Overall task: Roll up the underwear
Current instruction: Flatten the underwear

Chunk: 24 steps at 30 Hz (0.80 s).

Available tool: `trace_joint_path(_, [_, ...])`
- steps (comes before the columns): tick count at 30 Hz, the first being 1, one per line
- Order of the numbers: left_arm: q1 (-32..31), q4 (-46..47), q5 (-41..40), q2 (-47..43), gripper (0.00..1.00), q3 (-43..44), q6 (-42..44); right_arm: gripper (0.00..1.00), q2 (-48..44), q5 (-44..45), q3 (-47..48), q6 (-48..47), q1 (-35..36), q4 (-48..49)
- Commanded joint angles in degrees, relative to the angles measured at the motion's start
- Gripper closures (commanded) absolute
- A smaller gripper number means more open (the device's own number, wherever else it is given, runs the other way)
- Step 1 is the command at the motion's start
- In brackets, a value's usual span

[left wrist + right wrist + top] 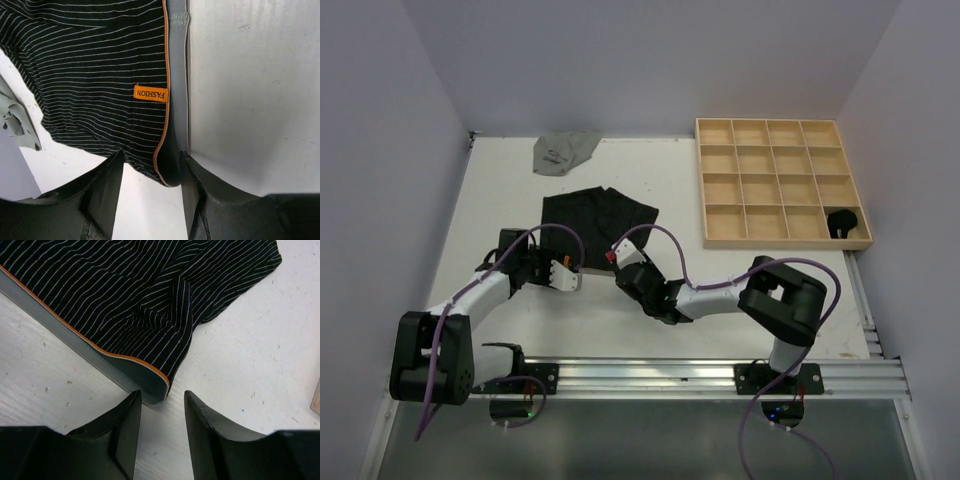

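A black pin-striped underwear (595,215) with a grey, orange-edged waistband lies spread flat on the white table. My left gripper (567,275) is at its near-left waistband corner. In the left wrist view the underwear (90,75) shows an orange label (150,93), and its corner lies between the fingers of the open left gripper (151,167) without being pinched. My right gripper (620,248) is at the other waistband end. The right wrist view shows that gripper (162,400) open, with the underwear (125,295) just ahead of its fingertips. A plain grey underwear (563,150) lies crumpled at the back.
A wooden grid tray (700,185) stands at the back right, with a dark rolled bundle (842,222) in its near-right compartment. Walls close in the table on the left, back and right. The arms' mounting rail (670,375) runs along the near edge.
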Motion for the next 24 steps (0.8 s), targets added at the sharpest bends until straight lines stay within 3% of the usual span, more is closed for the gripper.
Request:
trace_joint_path(1, [-0.4,8.3,0.3,-0.7,0.49,-1.7,2.9,0.57,0.3,2.7,1.1,-1.2,-0.1,3.1])
trace_joint_path(12, [-1.4,12.1,1.7,0.5,0.55,-2.5,5.0,0.57,3.9,6.1,5.7,-0.7,-0.1,-2.4])
trace_joint_path(17, [-1.6,10.1,-0.9,0.2,0.74,-2.4,5.2,0.57,6.7,7.9,8.5,-1.4,-0.2,-6.8])
trace_joint_path(21, [-1.2,8.2,-3.5,-1.0,0.98,-1.7,0.3,0.57,7.3,6.4,8.1,-4.5,-0.3,-7.0])
trace_joint_path(24, [0.0,7.3,-5.1,-0.9,1.0,-0.5,-6.0,0.57,7.6,4.9,6.8,-6.3,-0.3,-6.8])
